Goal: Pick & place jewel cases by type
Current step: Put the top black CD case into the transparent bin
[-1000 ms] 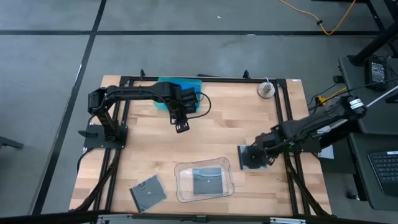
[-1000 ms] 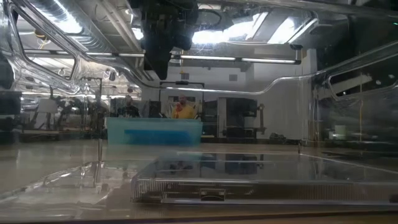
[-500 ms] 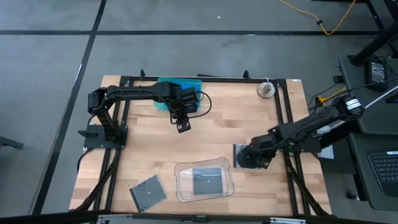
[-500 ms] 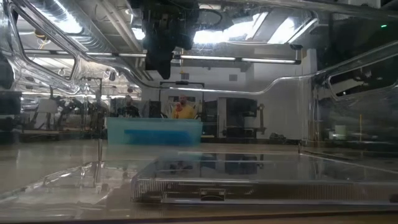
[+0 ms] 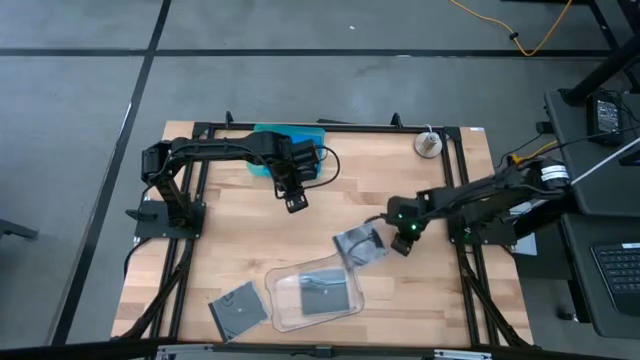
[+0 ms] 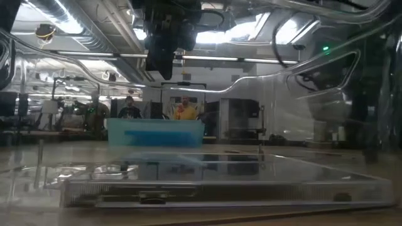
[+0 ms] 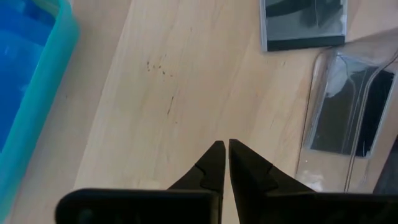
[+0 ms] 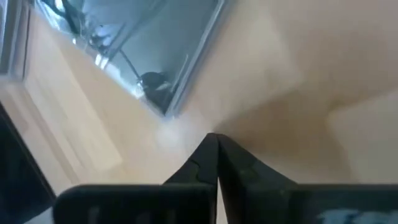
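Right gripper (image 5: 400, 243) pressed together, beside a grey case (image 5: 359, 245), its corner cut off in the wrist view. Left gripper (image 5: 293, 205) pinched empty above wooden table (image 5: 400, 190); people blurred behind.

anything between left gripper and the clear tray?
In the high view, only bare tabletop lies between the left gripper and the clear tray. The grey case by the right gripper sits off to the side.

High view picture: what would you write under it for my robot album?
Right gripper, shut, is beside a dark jewel case against the clear tray; left gripper waits shut.
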`<move>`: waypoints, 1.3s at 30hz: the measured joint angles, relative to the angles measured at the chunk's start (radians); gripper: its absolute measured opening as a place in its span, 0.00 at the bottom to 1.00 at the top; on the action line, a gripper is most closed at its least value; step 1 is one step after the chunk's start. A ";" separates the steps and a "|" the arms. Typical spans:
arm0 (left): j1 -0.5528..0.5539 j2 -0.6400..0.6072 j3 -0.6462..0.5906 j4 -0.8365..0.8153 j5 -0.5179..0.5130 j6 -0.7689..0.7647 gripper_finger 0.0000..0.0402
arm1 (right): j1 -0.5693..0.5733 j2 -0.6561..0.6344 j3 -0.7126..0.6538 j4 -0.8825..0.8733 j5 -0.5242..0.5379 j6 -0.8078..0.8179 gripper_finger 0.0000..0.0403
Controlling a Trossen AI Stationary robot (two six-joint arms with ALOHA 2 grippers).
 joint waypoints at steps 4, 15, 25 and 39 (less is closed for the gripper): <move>0.000 0.000 0.000 -0.014 0.006 -0.002 0.03 | -0.049 0.036 0.030 -0.017 -0.003 -0.075 0.02; -0.052 0.000 -0.225 0.295 0.256 0.141 0.02 | -0.073 0.039 0.035 -0.013 0.004 -0.146 0.02; -0.034 0.139 -0.291 0.703 0.449 0.232 0.00 | -0.102 0.040 0.035 0.019 -0.008 -0.168 0.02; -0.052 0.367 -0.044 0.712 0.449 0.631 0.00 | -0.102 0.040 0.035 0.026 -0.003 -0.149 0.02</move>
